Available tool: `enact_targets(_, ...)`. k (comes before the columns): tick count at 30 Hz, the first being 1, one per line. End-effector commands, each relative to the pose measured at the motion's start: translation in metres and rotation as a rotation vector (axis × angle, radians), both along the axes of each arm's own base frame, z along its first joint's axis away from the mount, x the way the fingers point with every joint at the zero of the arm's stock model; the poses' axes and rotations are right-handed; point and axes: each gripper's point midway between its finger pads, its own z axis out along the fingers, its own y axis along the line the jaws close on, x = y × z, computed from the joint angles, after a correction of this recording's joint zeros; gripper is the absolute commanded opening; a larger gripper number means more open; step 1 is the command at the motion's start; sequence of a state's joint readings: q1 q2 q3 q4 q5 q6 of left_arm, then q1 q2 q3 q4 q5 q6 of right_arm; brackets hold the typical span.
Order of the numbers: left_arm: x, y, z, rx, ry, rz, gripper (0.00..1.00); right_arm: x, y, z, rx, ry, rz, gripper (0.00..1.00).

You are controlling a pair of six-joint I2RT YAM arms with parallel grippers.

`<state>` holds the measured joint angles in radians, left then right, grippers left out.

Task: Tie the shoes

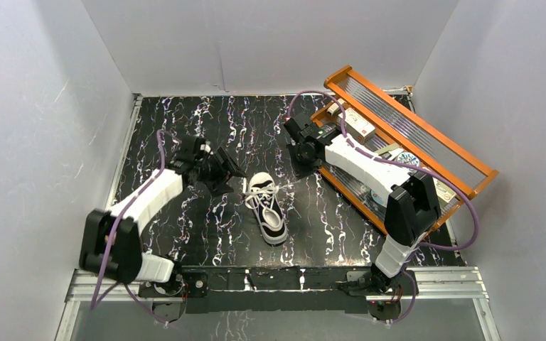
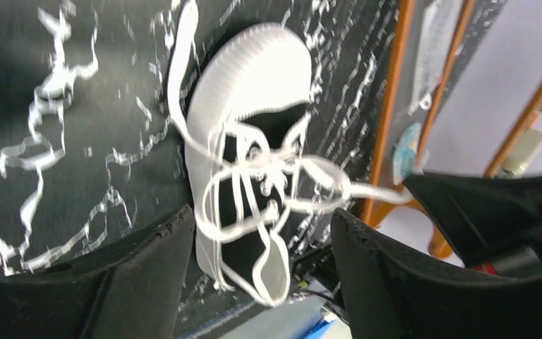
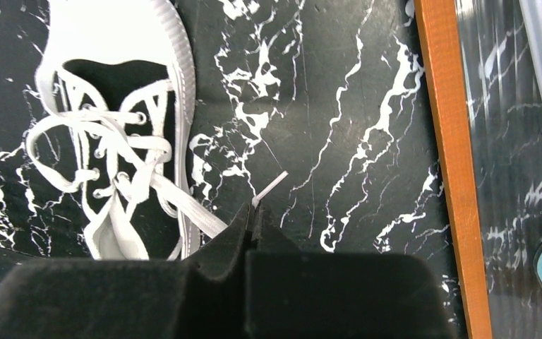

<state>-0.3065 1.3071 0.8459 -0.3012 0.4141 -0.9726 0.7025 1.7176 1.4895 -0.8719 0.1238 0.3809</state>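
Near the middle of a black, white-veined table a small black sneaker stands on its white sole, toe cap toward the far side, heel toward the arm bases; its long white laces lie loosely crossed and looped over the tongue. Just left of the shoe, not touching it, the left gripper hangs with its jaws spread wide and nothing between them. To the shoe's right, the right gripper is pinched closed on one lace end, whose tip pokes out past the fingers while the strand runs back to the shoe. Beyond it an orange-framed tray sits tilted at the table's right edge.
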Motion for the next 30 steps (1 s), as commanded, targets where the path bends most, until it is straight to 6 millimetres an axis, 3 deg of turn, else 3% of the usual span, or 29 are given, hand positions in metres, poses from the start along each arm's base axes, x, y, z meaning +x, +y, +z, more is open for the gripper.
enact_targets(1, 0.028, 0.002, -0.022, 0.113, 0.024, -0.081, 0.66, 0.007, 0.016, 0.018, 0.085, -0.059, 0.046, 0.0)
enact_targets(5, 0.029, -0.005, -0.052, 0.08, 0.194, 0.02, 0.59, 0.009, 0.021, 0.02, 0.099, -0.06, 0.058, 0.0)
enact_targets(10, 0.028, -0.005, -0.075, 0.045, 0.323, 0.177, 0.54, 0.01, 0.022, 0.022, 0.106, -0.066, 0.065, 0.0)
enact_targets(13, 0.021, -0.015, -0.086, -0.006, 0.4, 0.202, 0.52, 0.008, 0.021, 0.021, 0.107, -0.062, 0.07, 0.0)
enact_targets(19, 0.012, -0.024, -0.103, -0.031, 0.448, 0.265, 0.38, 0.009, 0.023, 0.025, 0.117, -0.074, 0.073, 0.0)
enact_targets(21, 0.014, -0.027, -0.105, -0.088, 0.434, 0.303, 0.34, 0.01, 0.023, 0.027, 0.122, -0.078, 0.071, 0.0)
enact_targets(25, 0.013, -0.024, -0.108, -0.093, 0.432, 0.348, 0.14, 0.009, 0.023, 0.028, 0.125, -0.077, 0.072, 0.0)
enact_targets(30, 0.015, -0.003, -0.079, -0.002, 0.318, 0.364, 0.0, 0.009, 0.005, 0.034, 0.081, -0.085, -0.011, 0.0)
